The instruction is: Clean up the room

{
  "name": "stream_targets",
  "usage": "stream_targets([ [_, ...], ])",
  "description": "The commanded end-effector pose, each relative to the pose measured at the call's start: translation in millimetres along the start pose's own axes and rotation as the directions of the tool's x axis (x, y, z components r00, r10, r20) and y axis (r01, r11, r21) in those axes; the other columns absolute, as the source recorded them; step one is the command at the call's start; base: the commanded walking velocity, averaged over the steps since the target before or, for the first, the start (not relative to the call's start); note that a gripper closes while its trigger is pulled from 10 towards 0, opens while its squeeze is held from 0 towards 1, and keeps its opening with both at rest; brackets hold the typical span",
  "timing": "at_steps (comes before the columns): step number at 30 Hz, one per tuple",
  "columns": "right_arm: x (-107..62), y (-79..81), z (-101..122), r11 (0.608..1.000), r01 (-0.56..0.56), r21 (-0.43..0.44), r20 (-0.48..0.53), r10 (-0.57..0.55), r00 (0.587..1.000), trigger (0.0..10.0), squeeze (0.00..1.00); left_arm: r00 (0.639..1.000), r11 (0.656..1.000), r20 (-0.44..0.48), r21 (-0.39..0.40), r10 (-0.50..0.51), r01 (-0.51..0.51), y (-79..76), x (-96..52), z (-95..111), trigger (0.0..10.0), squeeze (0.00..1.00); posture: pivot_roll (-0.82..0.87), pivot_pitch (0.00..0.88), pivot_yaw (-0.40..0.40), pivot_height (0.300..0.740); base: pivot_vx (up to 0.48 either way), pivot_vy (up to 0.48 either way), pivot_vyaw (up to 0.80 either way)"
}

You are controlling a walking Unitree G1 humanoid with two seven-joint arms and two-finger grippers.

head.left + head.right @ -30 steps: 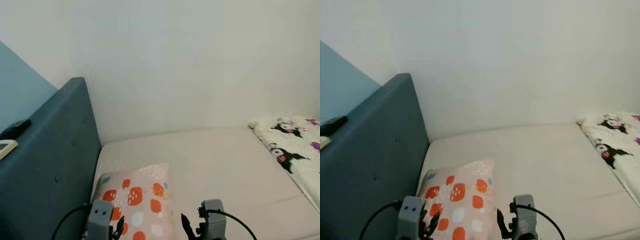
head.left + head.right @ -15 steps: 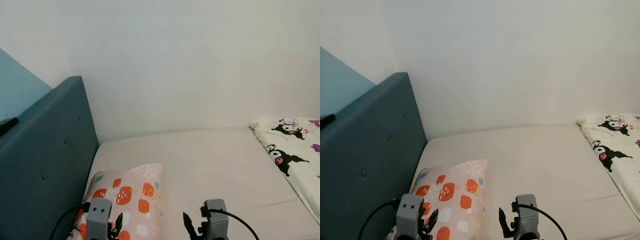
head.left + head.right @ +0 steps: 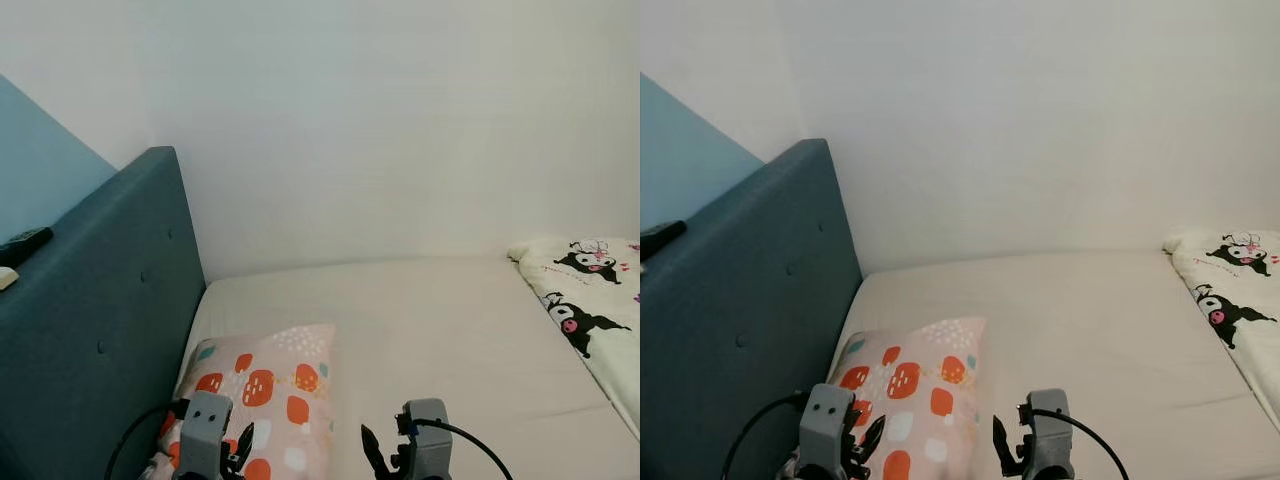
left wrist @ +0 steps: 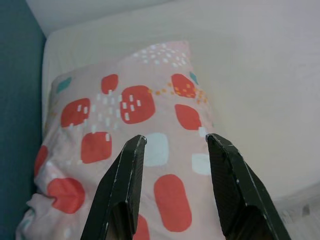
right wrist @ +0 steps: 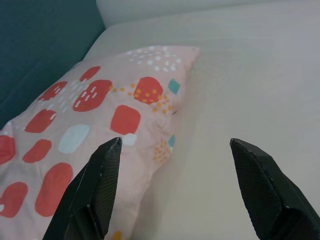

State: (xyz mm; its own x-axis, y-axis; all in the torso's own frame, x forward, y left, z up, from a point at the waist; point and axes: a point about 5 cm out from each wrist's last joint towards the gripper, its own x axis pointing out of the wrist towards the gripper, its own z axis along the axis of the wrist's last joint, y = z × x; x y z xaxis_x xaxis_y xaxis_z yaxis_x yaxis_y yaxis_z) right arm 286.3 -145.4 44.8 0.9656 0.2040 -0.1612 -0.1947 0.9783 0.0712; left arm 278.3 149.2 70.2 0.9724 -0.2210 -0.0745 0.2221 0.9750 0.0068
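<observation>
Above the pillow (image 4: 145, 125) hover both grippers, jaws apart.

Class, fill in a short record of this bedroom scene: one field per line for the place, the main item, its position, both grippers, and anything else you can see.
place: bed with a bare mattress against a white wall
main item: pink pillow with red patches
position: lying flat beside the blue headboard
left gripper: open, above the pillow
right gripper: open, over the pillow's edge and the mattress
other: cartoon-print blanket at the right; dark remote on the headboard's top
</observation>
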Motion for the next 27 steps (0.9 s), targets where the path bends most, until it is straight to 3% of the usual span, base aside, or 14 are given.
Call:
stream_targets([
  [1,-2.9,-0.9,-1.8,1.0,0.011,0.011,0.008,-0.011,1.0,10.0,0.0,1.0,1.0,-0.002,-0.008,-0.009,0.009,0.5,-1.9,-2.0,10.0,0.0,0.01,0.082,0.014,0.74,0.0,0.0,0.0],
  [17,-3.5,0.6,-1.6,1.0,0.002,0.014,0.014,-0.003,1.0,10.0,0.0,1.0,1.0,0.006,-0.014,-0.015,0.015,1.0,-3.8,-2.7,10.0,0.0,0.01,0.087,0.013,0.74,0.0,0.414,0.0],
  [27,-5.0,0.6,-2.5,1.0,0.002,0.017,0.011,-0.002,1.0,10.0,0.0,1.0,1.0,0.014,0.002,-0.019,0.019,-0.5,-10.1,-3.3,10.0,0.0,0.01,0.097,0.013,0.74,0.0,0.0,0.0],
])
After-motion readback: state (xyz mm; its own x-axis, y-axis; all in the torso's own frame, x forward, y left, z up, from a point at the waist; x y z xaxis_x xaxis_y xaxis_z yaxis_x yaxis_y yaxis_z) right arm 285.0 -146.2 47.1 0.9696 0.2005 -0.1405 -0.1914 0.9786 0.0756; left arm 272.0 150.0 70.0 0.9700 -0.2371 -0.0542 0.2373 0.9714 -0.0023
